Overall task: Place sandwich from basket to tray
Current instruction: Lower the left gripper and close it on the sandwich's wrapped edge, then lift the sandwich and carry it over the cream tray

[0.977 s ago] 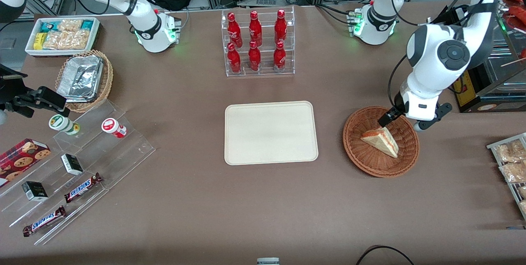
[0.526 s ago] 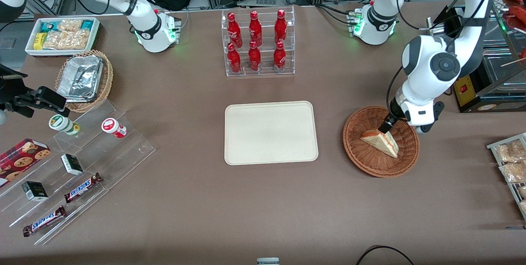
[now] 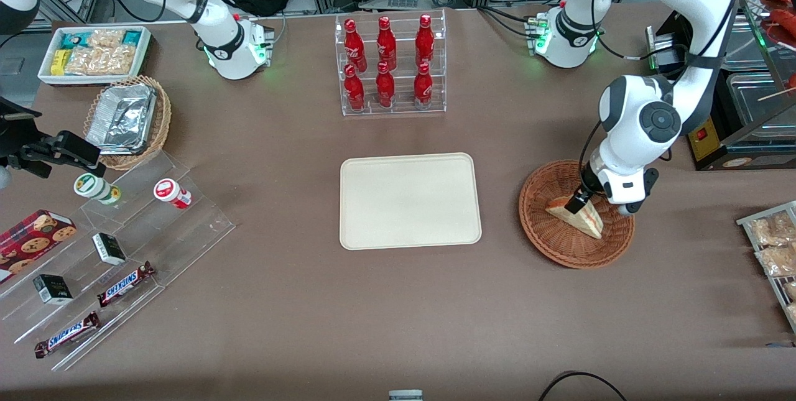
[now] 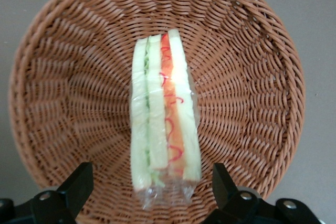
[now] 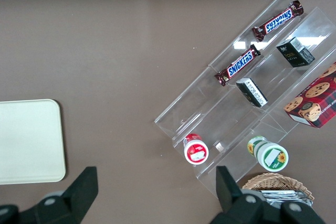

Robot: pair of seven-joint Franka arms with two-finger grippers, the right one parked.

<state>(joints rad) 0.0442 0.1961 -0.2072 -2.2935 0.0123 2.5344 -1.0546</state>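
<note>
My gripper (image 3: 579, 203) hangs spread wide over the sandwich (image 4: 164, 114) in the basket (image 3: 547, 239).

The tray (image 3: 410, 200) lies well off toward the parked arm, with nothing between it and me. My fingers (image 4: 79, 182) straddle the sandwich's near end without touching it, and my wrist points almost straight down over the basket.

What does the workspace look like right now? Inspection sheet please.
Surface: brown table, flat, nothing spilled.
Job's things: sandwich lies in the basket; tray holds nothing.
Clutter: bottle rack, snack bin, foil basket, clear stand with candy bars and boxes, toward the parked arm's end.
End effector: left end effector open, above the basket, fingers either side of the sandwich's end, not closed on it.
Cables: black cable at the table's near edge.
Surroundings: equipment racks above the table.
</note>
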